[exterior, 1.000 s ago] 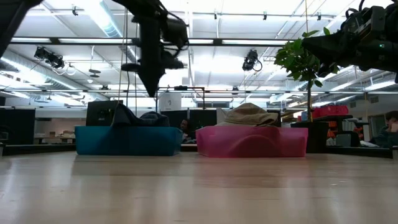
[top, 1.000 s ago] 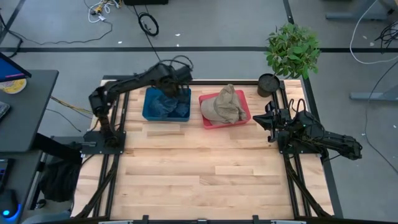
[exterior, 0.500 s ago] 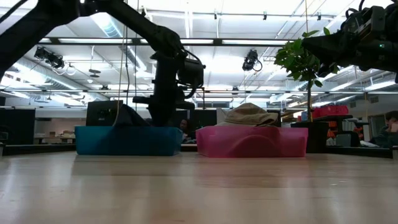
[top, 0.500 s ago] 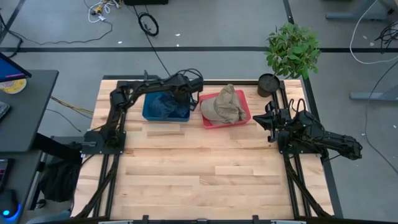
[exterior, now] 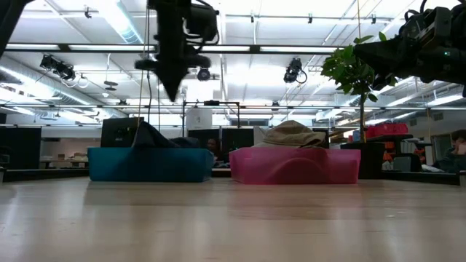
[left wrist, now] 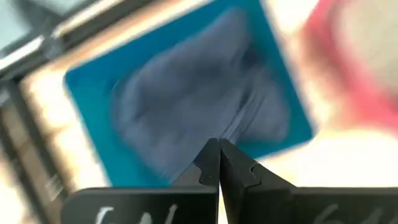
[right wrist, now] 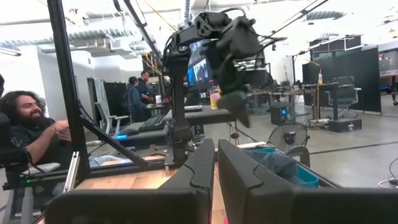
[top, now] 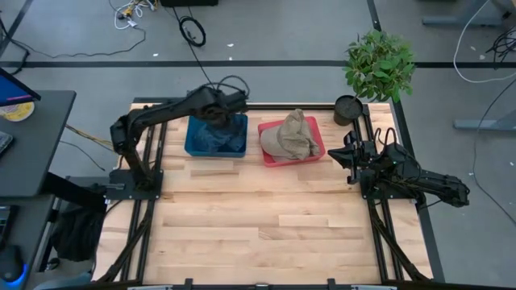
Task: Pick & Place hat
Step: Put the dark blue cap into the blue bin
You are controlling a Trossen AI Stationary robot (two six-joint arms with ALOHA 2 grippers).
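A blue hat (top: pixel 214 137) lies crumpled in the blue bin (top: pixel 193 145) at the far left of the table (top: pixel 266 217); a tan hat (top: pixel 292 137) is heaped in the red bin (top: pixel 271 158) just to its right, the two bins almost touching. The left gripper (top: pixel 216 115) hangs above the blue bin, clear of the cloth, its fingers (left wrist: pixel 211 163) pressed together with nothing between them. The right gripper (top: pixel 348 155) rests at the table's right edge, near a potted plant (top: pixel 377 64) at the far right corner, its fingers (right wrist: pixel 202 163) nearly closed and empty. A person (right wrist: pixel 28 130) sits beyond the table.
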